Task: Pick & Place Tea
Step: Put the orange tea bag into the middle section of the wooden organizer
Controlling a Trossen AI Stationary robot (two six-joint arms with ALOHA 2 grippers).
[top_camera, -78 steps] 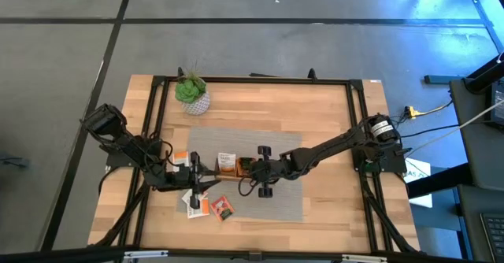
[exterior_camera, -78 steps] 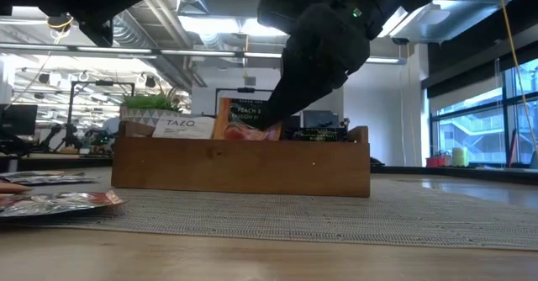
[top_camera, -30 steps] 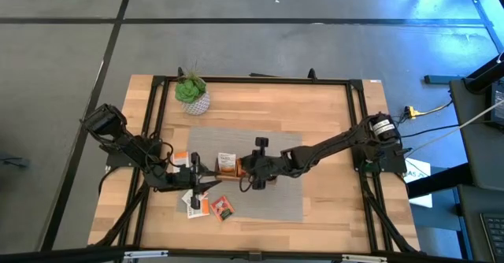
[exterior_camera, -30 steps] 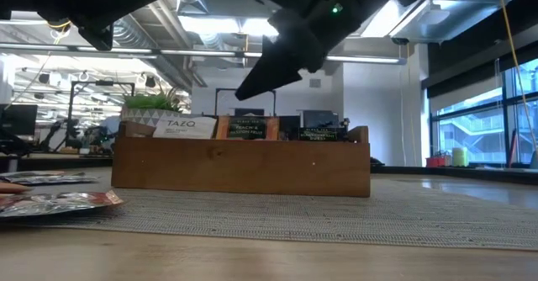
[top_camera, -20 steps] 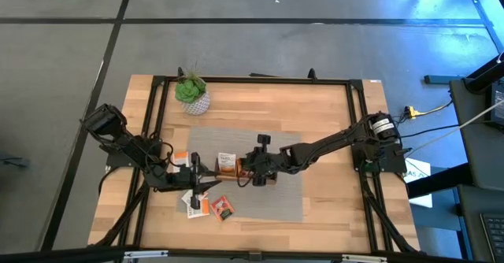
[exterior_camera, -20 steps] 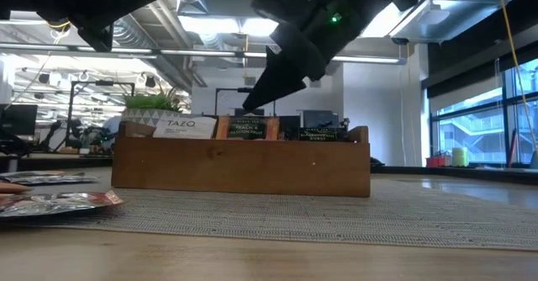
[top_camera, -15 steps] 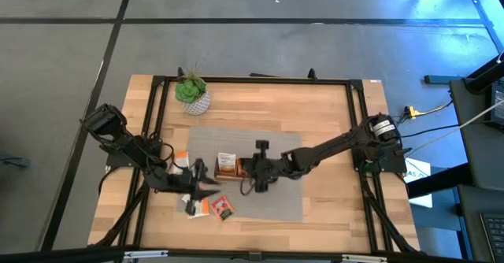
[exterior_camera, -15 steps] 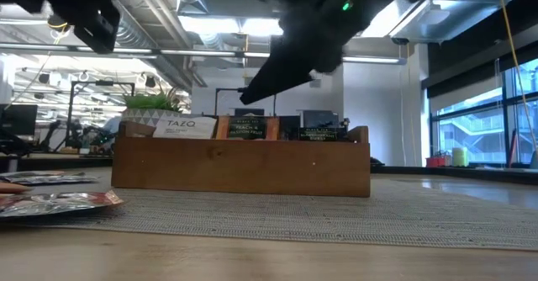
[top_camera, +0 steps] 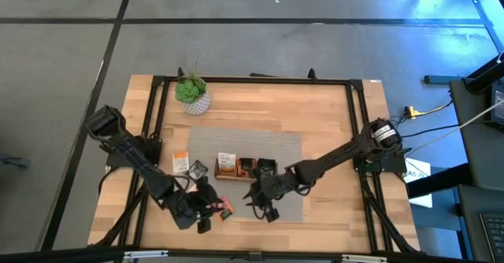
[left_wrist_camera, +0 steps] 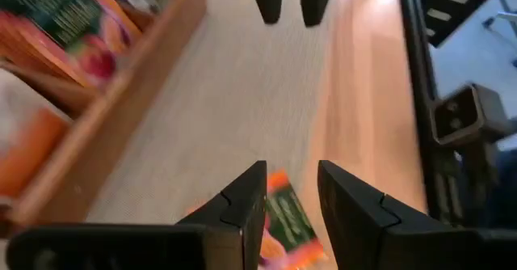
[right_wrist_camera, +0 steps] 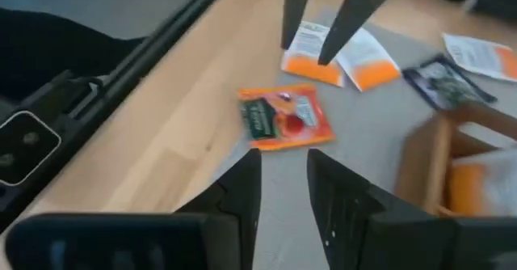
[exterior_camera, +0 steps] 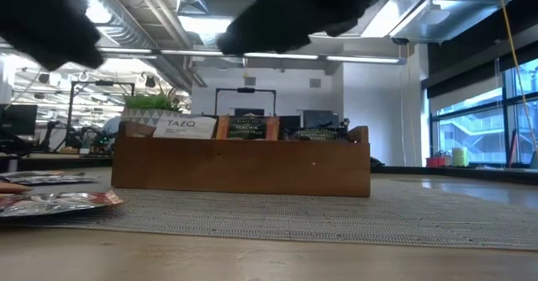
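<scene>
**A:** What has just changed on the left of the desk [top_camera: 331, 113]?

**B:** Your left tool [left_wrist_camera: 291, 171] has swung from beside the loose tea toward the near edge. It now hangs over the red-and-orange sachet [right_wrist_camera: 284, 118], fingers spread, nothing between them. That sachet lies flat at the near left edge of the grey mat [top_camera: 283, 145].

**A:** And the other loose tea?

**B:** Three white-and-orange sachets [right_wrist_camera: 311, 60] and a dark sachet [right_wrist_camera: 440, 80] lie flat just left of the wooden tray [exterior_camera: 244, 167] (all untouched).

**A:** The tray itself?

**B:** Sachets [exterior_camera: 248, 128] stand upright in its compartments, an orange-edged one in the middle.

**A:** And on the right?

**B:** Your right tool [right_wrist_camera: 284, 158] has left the tray and drawn back toward the near edge. It faces the left tool, fingers apart and empty. So one placement looks finished, and the red-and-orange sachet is probably your next pick.
</scene>
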